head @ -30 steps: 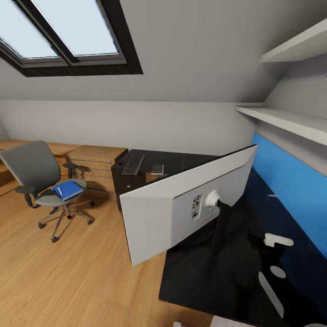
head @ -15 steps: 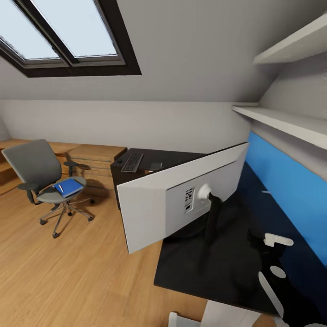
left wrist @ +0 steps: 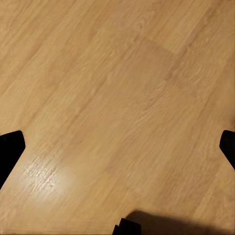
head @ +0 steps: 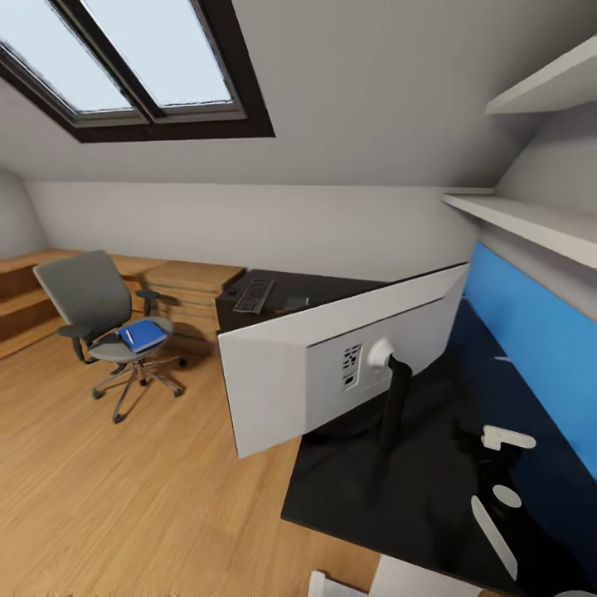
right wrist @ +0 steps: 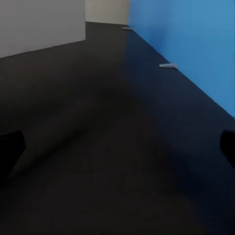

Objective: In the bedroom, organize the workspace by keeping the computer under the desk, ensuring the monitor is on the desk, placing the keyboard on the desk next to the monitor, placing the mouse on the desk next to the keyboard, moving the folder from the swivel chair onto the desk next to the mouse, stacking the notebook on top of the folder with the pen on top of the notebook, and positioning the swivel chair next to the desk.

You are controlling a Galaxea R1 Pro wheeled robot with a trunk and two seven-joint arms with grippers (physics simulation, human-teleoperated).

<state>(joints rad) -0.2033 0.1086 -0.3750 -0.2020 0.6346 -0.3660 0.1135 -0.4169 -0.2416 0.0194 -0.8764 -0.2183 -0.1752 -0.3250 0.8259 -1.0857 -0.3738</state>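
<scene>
the bright blue flat folder lies on the seat of the grey swivel chair, far off on my left-arm side, across the wood floor from the glossy black desk; both my grippers' fingers stand wide apart, holding nothing.

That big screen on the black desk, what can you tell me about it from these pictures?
The monitor is a wide flat panel seen from behind: a smooth light grey-white back, plastic by its look, with a raised centre block bearing small dark ports and a round hub. From the hub a black curved stand runs down to the glossy black desk. It stands upright, one end overhanging the desk's edge above the wood floor. Its front is not visible.
</scene>
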